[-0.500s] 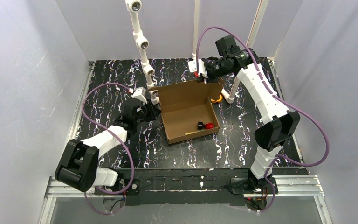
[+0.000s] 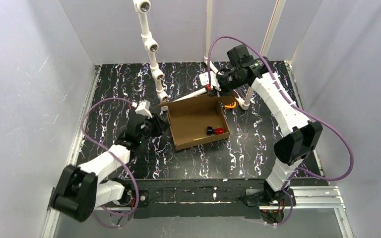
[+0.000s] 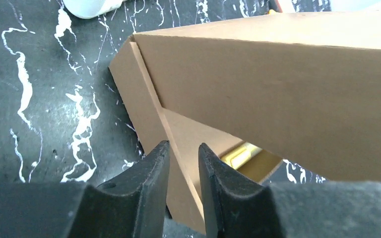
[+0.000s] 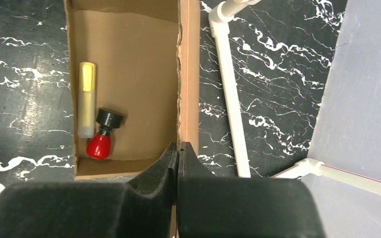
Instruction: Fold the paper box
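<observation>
Pinching the paper box (image 2: 194, 116), the right gripper (image 4: 179, 146) shuts on one wall and the left gripper (image 3: 183, 145) narrowly straddles another. A yellow marker (image 4: 86, 99) and a red knob (image 4: 100, 141) lie inside, left of the right jaws, with a white pipe (image 4: 230, 94) to their right.

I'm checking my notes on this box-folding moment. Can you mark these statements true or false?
1. A red-and-black item and a yellow item lie inside the box. True.
2. The right gripper hangs open above bare table. False: it is shut on a cardboard edge of the box.
3. The box is folded closed on top. False: it is open, and its contents show from above.
4. The left gripper has one finger on each side of a box wall. True, though it does not clamp the wall.
</observation>
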You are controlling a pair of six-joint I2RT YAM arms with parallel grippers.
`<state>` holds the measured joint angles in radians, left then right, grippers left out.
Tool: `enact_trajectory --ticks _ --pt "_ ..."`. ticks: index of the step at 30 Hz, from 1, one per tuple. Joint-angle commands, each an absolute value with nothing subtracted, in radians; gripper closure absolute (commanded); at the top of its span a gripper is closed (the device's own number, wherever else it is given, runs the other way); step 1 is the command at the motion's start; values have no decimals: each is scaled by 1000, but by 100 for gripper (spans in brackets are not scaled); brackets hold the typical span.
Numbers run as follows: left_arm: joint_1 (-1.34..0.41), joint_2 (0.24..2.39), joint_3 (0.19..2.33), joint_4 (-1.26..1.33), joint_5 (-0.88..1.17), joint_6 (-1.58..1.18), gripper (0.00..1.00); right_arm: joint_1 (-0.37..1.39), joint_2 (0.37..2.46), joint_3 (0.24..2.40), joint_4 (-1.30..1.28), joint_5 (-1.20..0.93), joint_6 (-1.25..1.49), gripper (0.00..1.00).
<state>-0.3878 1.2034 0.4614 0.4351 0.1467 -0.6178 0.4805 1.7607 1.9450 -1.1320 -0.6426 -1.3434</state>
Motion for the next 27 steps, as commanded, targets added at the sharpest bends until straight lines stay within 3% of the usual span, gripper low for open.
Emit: enact_trajectory --ticks 1,6,13,23,27 --pt "-380 990 402 357 94 -636 72 489 1725 1905 -1160 -646 -1366 94" --pt "-373 794 415 233 108 -575 56 495 1706 1889 -1148 -643 -1369 90" --pt "-373 685 627 103 232 -203 4 508 1714 1914 -1133 -628 -1358 90" --pt "-374 841 931 -33 605 325 2 521 1731 1942 -1126 -624 -1345 90" --pt "-382 1004 1072 -155 695 462 11 527 1734 1945 -1127 -623 -1343 90"
